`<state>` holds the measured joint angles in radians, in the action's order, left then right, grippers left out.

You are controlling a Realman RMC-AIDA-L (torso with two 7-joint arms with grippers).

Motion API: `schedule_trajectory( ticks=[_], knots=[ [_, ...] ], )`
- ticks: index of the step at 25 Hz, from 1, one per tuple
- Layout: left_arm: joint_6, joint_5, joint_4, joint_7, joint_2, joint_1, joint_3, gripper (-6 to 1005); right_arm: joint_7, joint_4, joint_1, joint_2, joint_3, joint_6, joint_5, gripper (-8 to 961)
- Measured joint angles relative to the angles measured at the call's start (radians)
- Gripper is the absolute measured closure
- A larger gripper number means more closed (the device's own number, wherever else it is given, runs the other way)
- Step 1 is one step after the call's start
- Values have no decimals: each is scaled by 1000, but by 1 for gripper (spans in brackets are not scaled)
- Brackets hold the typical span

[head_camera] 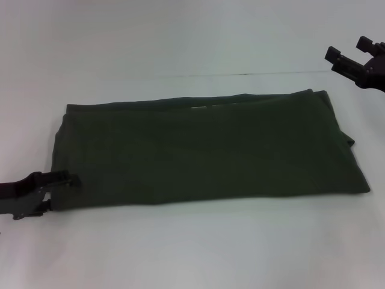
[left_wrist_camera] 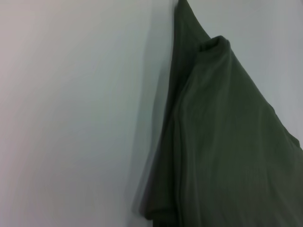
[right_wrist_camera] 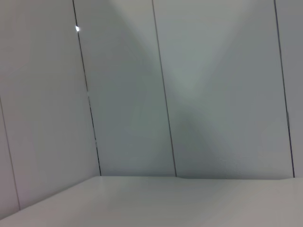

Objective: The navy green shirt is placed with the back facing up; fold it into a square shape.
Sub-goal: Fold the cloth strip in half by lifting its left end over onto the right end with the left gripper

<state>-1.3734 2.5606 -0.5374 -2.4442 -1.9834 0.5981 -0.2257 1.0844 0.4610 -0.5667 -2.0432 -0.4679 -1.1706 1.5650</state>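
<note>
1. I see the navy green shirt lying flat on the white counter, folded into a long wide band that runs across most of my head view; only plain cloth faces up
2. A small pale patch sits at the shirt's far edge, near the middle; I cannot tell what it is
3. My left gripper lies low at the shirt's near left corner, its tip just at the cloth edge; whether it touches the cloth I cannot tell, but its fingers stand open
4. In the left wrist view the shirt shows stacked layers with a rolled fold along one side and a small bump of bunched cloth near its tip, with bare counter beside it
5. My right gripper is raised beyond the shirt's far right corner, well apart from the cloth, with its two fingers spread and nothing between them
6. The right wrist view shows only a pale panelled wall with dark vertical seams, meeting the counter below it
7. Nothing lies on top of the shirt, and no other thing shows on the counter around it
</note>
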Motion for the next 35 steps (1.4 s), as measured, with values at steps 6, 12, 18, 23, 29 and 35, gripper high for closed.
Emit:
schedule_trajectory(
  ticks=[6,12,18,23,29,35],
  knots=[
    [-5,0,1,-5,0,8,0,122,0,1,0,0,0,0,-2,28],
    [5,0,16,-6,1,28,-2,122,0,1,1,0,0,-8,-2,29],
    [8,5,22,-6,3,40,-13,123,0,1,1,0,6,-25,-2,28],
    [8,5,22,-10,4,40,-14,123,1,1,4,0,9,-27,-3,28],
    [11,5,21,-10,5,41,-14,123,2,1,5,-1,9,-28,-4,29],
    [30,4,21,-10,5,42,-14,122,2,1,5,-2,9,-28,-4,28]
  ],
)
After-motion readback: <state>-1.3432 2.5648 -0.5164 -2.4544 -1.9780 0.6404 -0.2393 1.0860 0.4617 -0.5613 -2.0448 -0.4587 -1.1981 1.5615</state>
